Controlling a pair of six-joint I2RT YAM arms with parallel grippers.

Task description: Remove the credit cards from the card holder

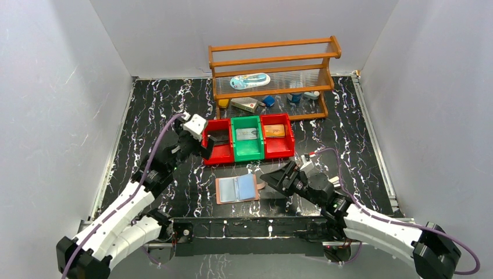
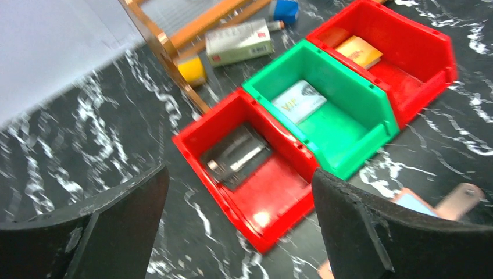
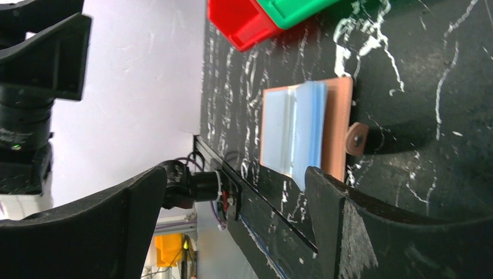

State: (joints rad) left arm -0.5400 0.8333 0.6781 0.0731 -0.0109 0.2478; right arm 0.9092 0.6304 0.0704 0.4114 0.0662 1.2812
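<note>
The card holder [image 1: 237,189] lies open and flat on the black marbled table, its clear sleeves up and its snap tab to the right; it also shows in the right wrist view as the card holder [image 3: 296,125]. A black credit card [image 2: 235,156] lies in the left red bin [image 1: 216,152]. A silver-grey card [image 1: 246,134] is in the green bin [image 1: 246,152], an orange card [image 1: 275,130] in the right red bin [image 1: 279,150]. My left gripper [image 1: 206,140] hangs open over the left red bin, holding nothing. My right gripper [image 1: 271,178] is open just right of the holder.
A wooden rack [image 1: 273,70] with small items on its shelves stands behind the bins. Loose items, including a white box [image 2: 239,42], lie at its foot. White walls close in the table on the left, right and back.
</note>
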